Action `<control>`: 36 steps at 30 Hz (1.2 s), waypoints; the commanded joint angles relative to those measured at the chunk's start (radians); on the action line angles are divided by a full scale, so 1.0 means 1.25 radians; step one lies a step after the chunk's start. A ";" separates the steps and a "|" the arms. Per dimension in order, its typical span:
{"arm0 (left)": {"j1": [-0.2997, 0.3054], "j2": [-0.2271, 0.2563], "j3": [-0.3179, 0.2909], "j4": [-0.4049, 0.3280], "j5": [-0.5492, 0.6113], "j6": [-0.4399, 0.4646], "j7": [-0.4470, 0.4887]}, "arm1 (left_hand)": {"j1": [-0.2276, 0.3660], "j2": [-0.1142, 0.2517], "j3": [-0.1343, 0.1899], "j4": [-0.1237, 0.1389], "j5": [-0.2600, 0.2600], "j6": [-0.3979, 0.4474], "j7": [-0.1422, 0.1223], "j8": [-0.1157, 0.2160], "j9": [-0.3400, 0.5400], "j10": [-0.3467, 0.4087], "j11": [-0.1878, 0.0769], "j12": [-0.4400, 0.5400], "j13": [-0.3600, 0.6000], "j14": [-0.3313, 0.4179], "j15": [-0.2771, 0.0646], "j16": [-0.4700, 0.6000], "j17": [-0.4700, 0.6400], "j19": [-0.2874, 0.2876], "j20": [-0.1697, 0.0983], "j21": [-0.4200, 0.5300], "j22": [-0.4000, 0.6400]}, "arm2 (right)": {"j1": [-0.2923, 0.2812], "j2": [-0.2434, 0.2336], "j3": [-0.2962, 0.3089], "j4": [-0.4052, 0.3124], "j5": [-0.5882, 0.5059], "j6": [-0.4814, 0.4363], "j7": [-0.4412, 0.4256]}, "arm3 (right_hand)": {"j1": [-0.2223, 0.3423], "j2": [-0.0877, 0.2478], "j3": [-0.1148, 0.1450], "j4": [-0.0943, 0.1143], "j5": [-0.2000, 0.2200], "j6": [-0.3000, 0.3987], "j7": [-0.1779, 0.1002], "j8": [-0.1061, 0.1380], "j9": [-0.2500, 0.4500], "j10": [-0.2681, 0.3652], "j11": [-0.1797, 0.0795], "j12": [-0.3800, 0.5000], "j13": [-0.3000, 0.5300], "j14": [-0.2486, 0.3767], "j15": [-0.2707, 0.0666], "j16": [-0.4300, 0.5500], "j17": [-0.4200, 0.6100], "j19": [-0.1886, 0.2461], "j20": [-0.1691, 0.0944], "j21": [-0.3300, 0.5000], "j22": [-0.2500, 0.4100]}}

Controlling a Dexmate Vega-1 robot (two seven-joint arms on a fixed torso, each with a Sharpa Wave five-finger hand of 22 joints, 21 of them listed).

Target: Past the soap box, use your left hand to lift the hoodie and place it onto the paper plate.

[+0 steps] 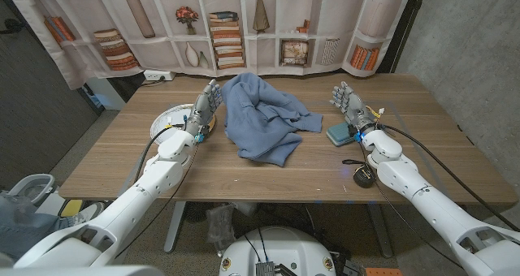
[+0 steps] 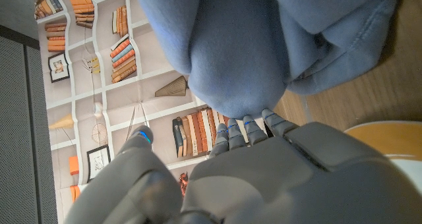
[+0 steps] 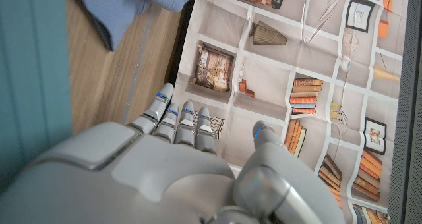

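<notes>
The left hand (image 1: 206, 105) is open and holds nothing. Its fingers are a little apart and reach up and away from the robot. It stands just above the right edge of the paper plate (image 1: 166, 116), right beside the left side of the hoodie (image 1: 262, 116). In the left wrist view the fingertips (image 2: 245, 122) of the left hand (image 2: 250, 178) sit very close to a round fold of the blue hoodie (image 2: 264, 39), but I cannot tell if they touch it. The left arm comes up from the bottom left corner and its forearm runs over the wooden table (image 1: 122, 158) toward the plate.

The paper plate is white with a yellow part inside. It lies near the left edge of the table, partly hidden behind the left hand.

The hoodie is blue and lies in a crumpled heap in the middle of the table, between the two hands. Its long side runs from the far edge of the table toward the robot. One flap reaches out to the right, toward the soap box (image 1: 339, 133).

The soap box is teal and flat. It lies on the table just right of the hoodie, beside the right wrist.

The right hand (image 1: 347, 100) is open too and holds nothing. Its fingers point up and away from the robot. In the right wrist view the right hand (image 3: 171, 165) has its fingers (image 3: 184, 122) close side by side, with the thumb apart
</notes>
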 commanded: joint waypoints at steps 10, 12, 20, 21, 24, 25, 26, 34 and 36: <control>-0.013 -0.006 0.002 0.008 -0.012 -0.001 -0.020 | 0.013 0.005 0.005 -0.001 0.003 0.002 0.004 0.005 0.002 0.006 -0.006 0.005 0.003 -0.002 0.001 0.005 0.002 -0.003 -0.046 0.005 0.004 | -0.011 0.005 0.003 0.002 0.014 0.009 0.008 | 0.007 -0.001 0.002 -0.002 0.005 0.009 -0.003 0.004 0.000 0.013 0.001 0.004 0.003 0.015 0.001 0.005 0.000 0.014 -0.004 0.000 0.004; -0.010 -0.003 0.001 -0.001 -0.011 0.000 -0.018 | 0.013 0.006 0.005 -0.001 0.003 0.003 0.006 0.005 0.002 0.006 -0.006 0.005 0.003 -0.001 0.002 0.004 0.002 -0.004 -0.046 0.005 0.004 | -0.011 0.004 0.002 0.003 0.015 0.008 0.011 | 0.006 -0.001 0.002 -0.002 0.005 0.009 -0.004 0.004 0.000 0.013 0.003 0.005 0.003 0.015 0.000 0.005 0.000 0.014 -0.004 0.000 0.004; 0.005 0.005 -0.007 -0.028 -0.013 -0.002 -0.008 | 0.015 0.007 0.005 -0.002 0.003 0.002 0.005 0.004 0.002 0.006 -0.006 0.004 0.003 -0.001 0.003 0.004 0.002 -0.005 -0.042 0.004 0.004 | -0.010 0.001 0.002 0.005 0.019 0.001 0.017 | 0.006 -0.001 0.001 -0.002 0.005 0.009 -0.003 0.004 -0.001 0.015 0.003 0.005 0.003 0.018 0.002 0.005 -0.001 0.016 -0.004 -0.003 0.005; 0.007 0.006 -0.008 -0.030 -0.014 -0.003 -0.008 | 0.015 0.008 0.005 -0.002 0.002 0.002 0.005 0.004 0.002 0.006 -0.005 0.004 0.003 -0.001 0.002 0.004 0.002 -0.005 -0.042 0.004 0.004 | -0.010 0.001 0.001 0.005 0.018 0.001 0.017 | 0.006 0.000 0.001 -0.002 0.005 0.009 -0.003 0.004 -0.001 0.016 0.003 0.005 0.003 0.019 0.002 0.005 -0.001 0.016 -0.004 -0.003 0.005; 0.011 0.008 -0.009 -0.034 -0.015 -0.006 -0.011 | 0.015 0.009 0.005 -0.002 0.002 0.002 0.005 0.003 0.002 0.007 -0.005 0.004 0.003 -0.001 0.002 0.003 0.002 -0.005 -0.042 0.004 0.004 | -0.009 0.002 0.000 0.004 0.016 0.001 0.016 | 0.006 0.000 0.001 -0.003 0.005 0.010 -0.003 0.004 -0.001 0.017 0.005 0.005 0.003 0.019 0.001 0.005 -0.002 0.017 -0.003 -0.005 0.005; 0.012 0.009 -0.009 -0.035 -0.015 -0.007 -0.012 | 0.016 0.009 0.005 -0.002 0.002 0.002 0.005 0.003 0.002 0.006 -0.006 0.004 0.003 -0.001 0.002 0.003 0.002 -0.005 -0.042 0.004 0.004 | -0.009 0.002 -0.001 0.004 0.016 0.001 0.015 | 0.006 0.000 0.001 -0.003 0.005 0.010 -0.003 0.004 -0.001 0.017 0.004 0.005 0.003 0.019 0.001 0.005 -0.002 0.017 -0.003 -0.005 0.005; 0.012 0.010 -0.009 -0.036 -0.015 -0.007 -0.013 | 0.016 0.009 0.005 -0.002 0.002 0.002 0.005 0.003 0.002 0.007 -0.005 0.004 0.003 -0.001 0.002 0.003 0.002 -0.005 -0.042 0.004 0.004 | -0.009 0.002 -0.001 0.003 0.015 0.000 0.014 | 0.005 0.000 0.001 -0.003 0.005 0.010 -0.003 0.004 -0.001 0.018 0.004 0.005 0.003 0.019 0.001 0.005 -0.002 0.018 -0.003 -0.005 0.005; 0.013 0.017 -0.010 -0.044 -0.018 -0.006 -0.023 | 0.017 0.011 0.005 -0.003 0.001 0.003 0.005 0.002 0.002 0.007 -0.002 0.003 0.003 0.000 0.002 0.003 0.002 -0.005 -0.041 0.004 0.004 | -0.010 0.003 -0.006 0.000 0.011 -0.001 0.013 | 0.005 0.000 0.000 -0.003 0.005 0.009 -0.003 0.003 -0.002 0.019 0.004 0.005 0.004 0.020 0.001 0.004 -0.003 0.019 -0.003 -0.008 0.005; 0.011 0.021 -0.010 -0.047 -0.018 -0.002 -0.026 | 0.018 0.011 0.004 -0.003 0.001 0.004 0.005 0.002 0.002 0.007 -0.002 0.003 0.003 0.000 0.002 0.003 0.002 -0.004 -0.040 0.004 0.004 | -0.010 0.004 -0.007 0.003 0.010 0.001 0.015 | 0.005 0.000 0.000 -0.003 0.005 0.010 -0.003 0.003 -0.002 0.019 0.004 0.004 0.004 0.020 0.001 0.004 -0.003 0.020 -0.003 -0.009 0.005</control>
